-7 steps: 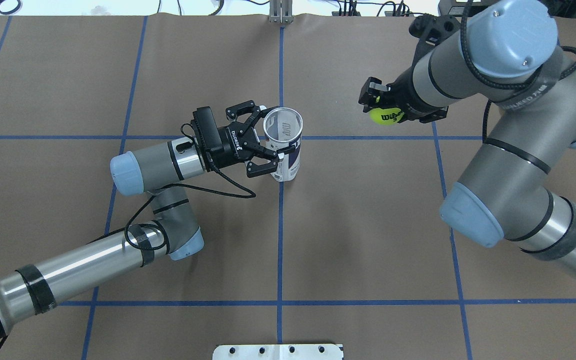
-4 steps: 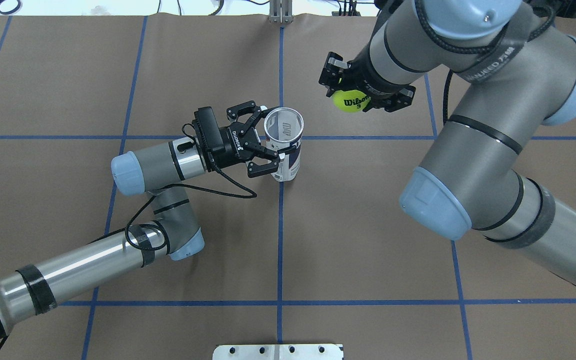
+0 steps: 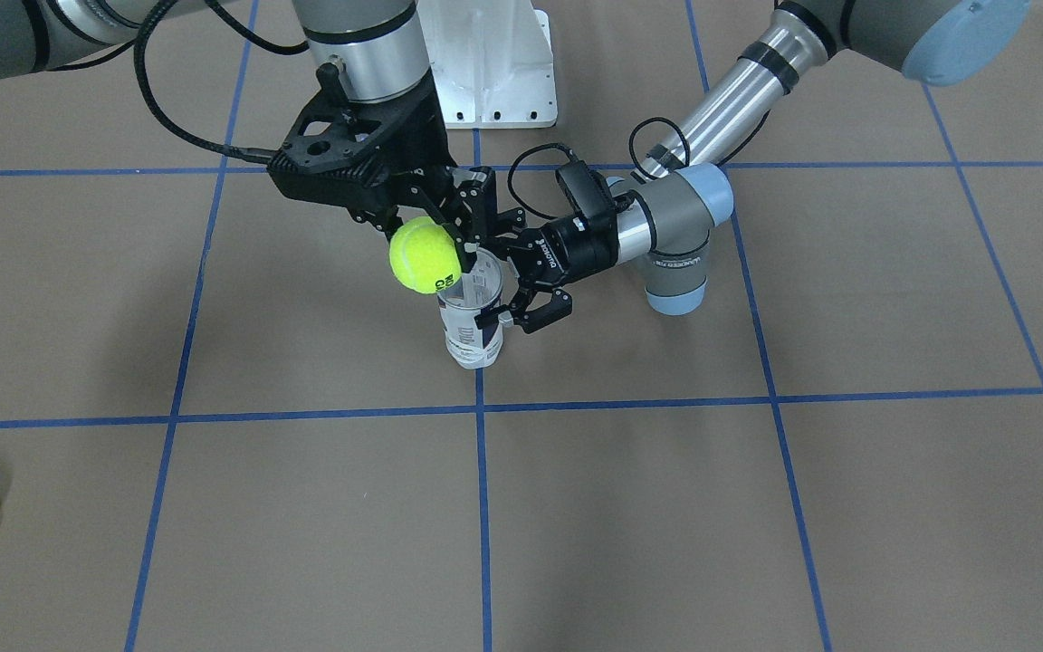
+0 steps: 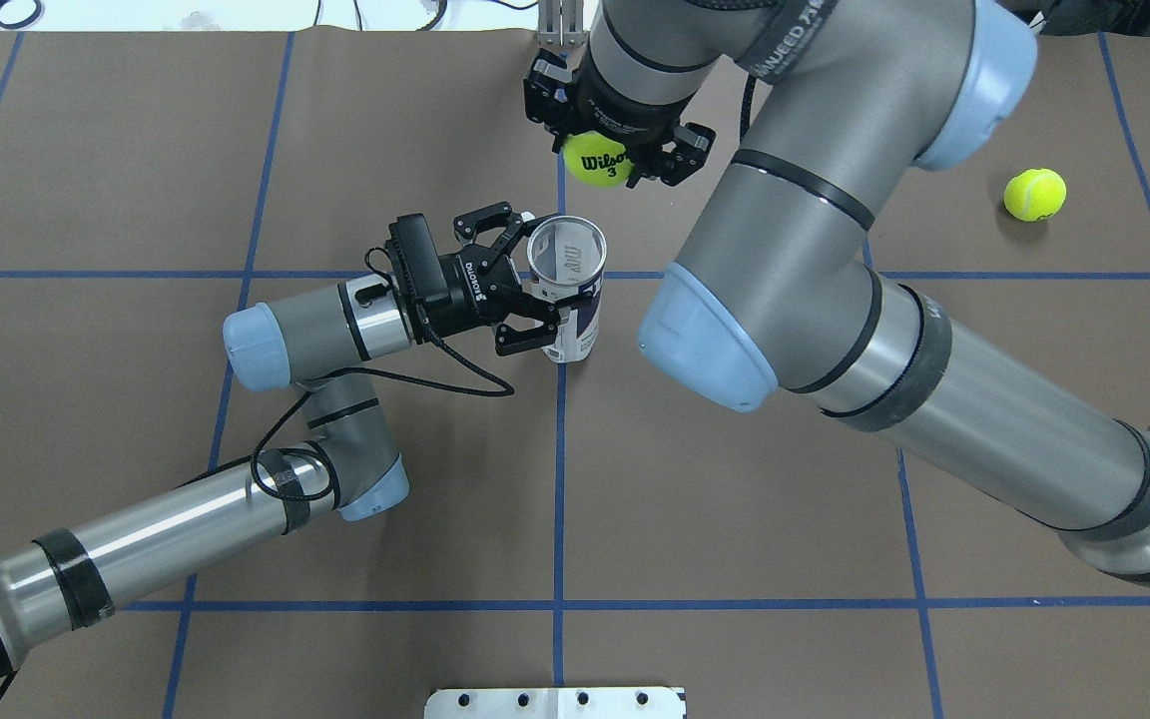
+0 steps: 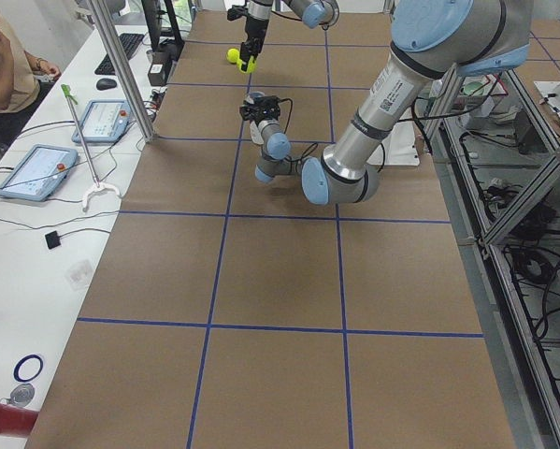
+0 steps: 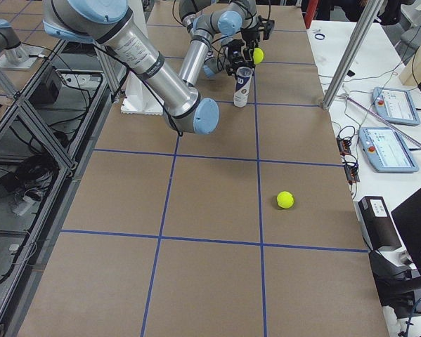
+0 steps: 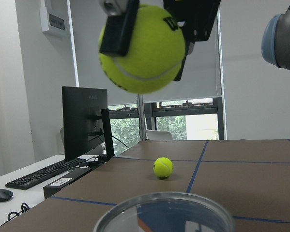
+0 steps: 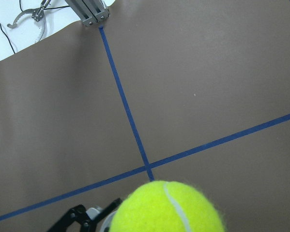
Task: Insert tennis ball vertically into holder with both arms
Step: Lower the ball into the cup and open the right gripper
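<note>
Right tool [image 4: 618,150] has carried the tennis ball [image 4: 595,162] near the holder [image 4: 580,315].

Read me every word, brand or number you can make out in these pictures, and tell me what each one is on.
"Wilso" above "3": on the tennis ball held in the right end effector; the word's last letter is hidden.
Navy-and-white label on the holder: print only partly visible, not readable.
White lettering on the body of the left end effector: too small to read with confidence.
</note>
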`<action>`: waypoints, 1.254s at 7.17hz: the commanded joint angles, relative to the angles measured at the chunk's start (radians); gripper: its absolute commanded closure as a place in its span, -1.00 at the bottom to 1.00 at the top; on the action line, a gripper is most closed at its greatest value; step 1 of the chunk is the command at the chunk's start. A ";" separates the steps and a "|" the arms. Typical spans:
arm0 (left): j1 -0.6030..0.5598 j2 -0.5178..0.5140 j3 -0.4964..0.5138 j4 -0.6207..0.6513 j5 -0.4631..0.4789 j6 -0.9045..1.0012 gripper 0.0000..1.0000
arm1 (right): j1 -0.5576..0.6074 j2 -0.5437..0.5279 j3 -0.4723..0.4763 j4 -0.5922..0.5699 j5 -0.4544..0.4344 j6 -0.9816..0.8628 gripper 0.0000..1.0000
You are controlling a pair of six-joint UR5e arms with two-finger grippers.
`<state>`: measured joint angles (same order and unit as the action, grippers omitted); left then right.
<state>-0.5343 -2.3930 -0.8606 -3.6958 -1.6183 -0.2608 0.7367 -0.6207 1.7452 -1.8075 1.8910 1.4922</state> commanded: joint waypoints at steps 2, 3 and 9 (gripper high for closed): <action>0.001 -0.002 -0.005 0.017 0.000 0.000 -0.86 | -0.060 0.033 -0.032 -0.073 -0.044 0.003 0.82; 0.001 -0.002 -0.005 0.017 0.000 0.000 -0.86 | -0.074 0.033 -0.033 -0.073 -0.058 0.002 0.57; 0.001 -0.003 -0.006 0.017 0.000 -0.002 -0.86 | -0.095 0.033 -0.033 -0.073 -0.093 -0.001 -0.98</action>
<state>-0.5338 -2.3960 -0.8667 -3.6785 -1.6184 -0.2622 0.6441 -0.5882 1.7114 -1.8806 1.8065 1.4923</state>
